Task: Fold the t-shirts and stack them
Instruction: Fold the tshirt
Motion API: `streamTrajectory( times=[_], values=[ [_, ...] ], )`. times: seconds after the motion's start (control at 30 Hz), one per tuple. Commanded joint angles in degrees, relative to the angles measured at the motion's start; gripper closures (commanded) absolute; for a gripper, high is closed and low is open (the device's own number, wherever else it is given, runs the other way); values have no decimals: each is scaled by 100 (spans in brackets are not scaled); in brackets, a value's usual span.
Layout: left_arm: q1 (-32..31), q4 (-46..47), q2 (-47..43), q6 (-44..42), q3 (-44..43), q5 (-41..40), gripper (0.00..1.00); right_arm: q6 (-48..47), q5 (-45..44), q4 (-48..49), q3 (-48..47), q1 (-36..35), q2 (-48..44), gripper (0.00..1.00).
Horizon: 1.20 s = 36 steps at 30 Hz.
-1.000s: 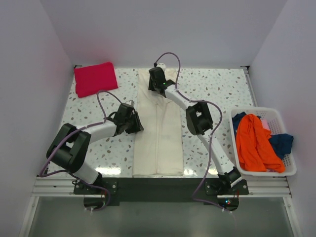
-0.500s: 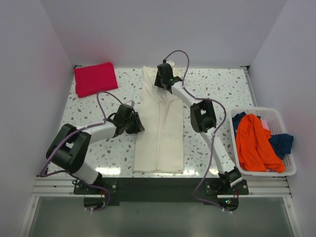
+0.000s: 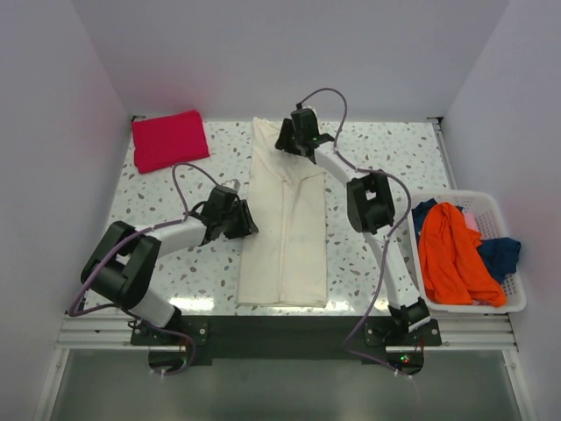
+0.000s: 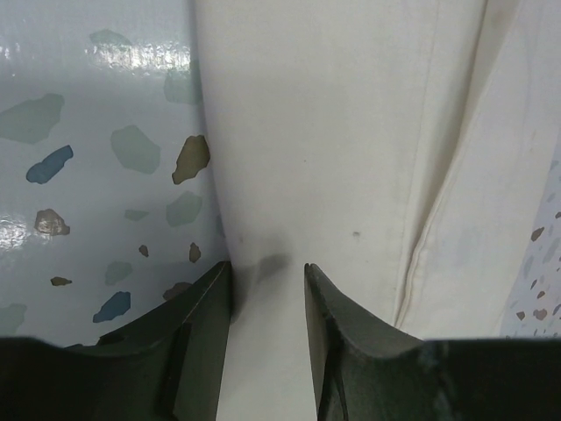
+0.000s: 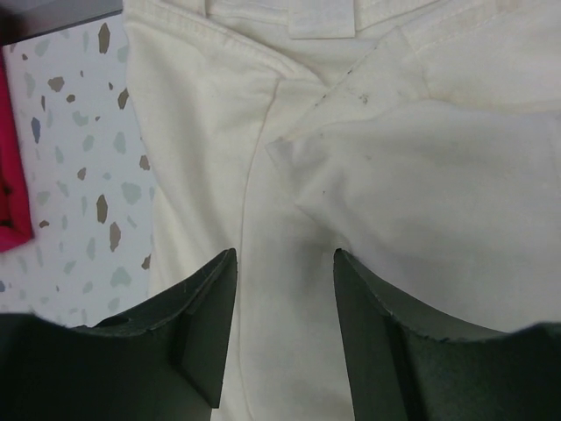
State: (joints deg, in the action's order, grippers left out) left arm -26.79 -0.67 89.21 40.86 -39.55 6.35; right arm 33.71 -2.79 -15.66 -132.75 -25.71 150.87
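Top view: my right gripper [image 3: 295,140] hides upper end of cream t-shirt [image 3: 282,237]. Blue t-shirt [image 3: 501,254] mostly buried under orange t-shirt [image 3: 449,254]. Pink scrap [image 3: 471,217] beside them too small to identify. Right wrist view: red t-shirt [image 5: 9,175] cut off at left edge.

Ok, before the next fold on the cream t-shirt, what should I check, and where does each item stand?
1. Left claw open at the cream t-shirt's left edge: ok.
2. Right claw open above its collar end: ok.
3. Sides folded in, shirt lying as a long strip: ok.
4. Either claw touching cloth: cannot tell.
5. Red t-shirt folded at the far left corner, apart from the strip: ok.
6. Orange t-shirt in the basket, out of the way: ok.
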Motion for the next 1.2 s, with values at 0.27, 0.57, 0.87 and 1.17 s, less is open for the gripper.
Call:
streamTrajectory(
  times=[0.27,0.57,0.87,1.17],
  values=[
    [-72,-865,-61,-360,-474,191,52,338,217,63,2137,866,-2500,51],
    [-64,-883,-202,-395,-528,314,51,39,121,-385,3246,1051,-2939,56],
    [-72,-1076,-887,-369,-18,130,45,127,67,-420,5801,1042,-4661,56],
    [-81,-1813,-2144,53,1124,129,43,276,1148,-1535,8825,665,-7596,55]
  ],
)
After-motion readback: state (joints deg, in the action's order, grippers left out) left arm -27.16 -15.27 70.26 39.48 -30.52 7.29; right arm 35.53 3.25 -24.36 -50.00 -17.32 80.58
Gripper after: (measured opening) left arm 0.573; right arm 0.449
